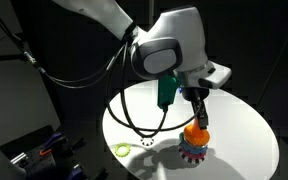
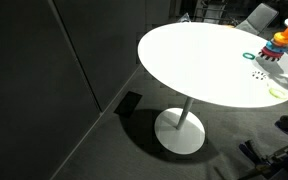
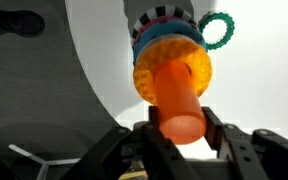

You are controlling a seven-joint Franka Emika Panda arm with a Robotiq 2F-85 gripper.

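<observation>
white round table (image 2: 189,60), yellow ring (image 1: 122,150)

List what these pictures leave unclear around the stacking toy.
- Gripper contact with the orange peg: wrist view blurred close up; jaws flank it, grip unsure.
- Stacking toy: tiny in an exterior view, beside the right edge; rings uncountable.
- Toy base: partly hidden under the rings in the wrist view.

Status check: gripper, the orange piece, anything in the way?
Gripper shut on orange top piece. Piece sits atop ring stack, lifted above white table. Green ring beside stack, clear of the grip.
</observation>
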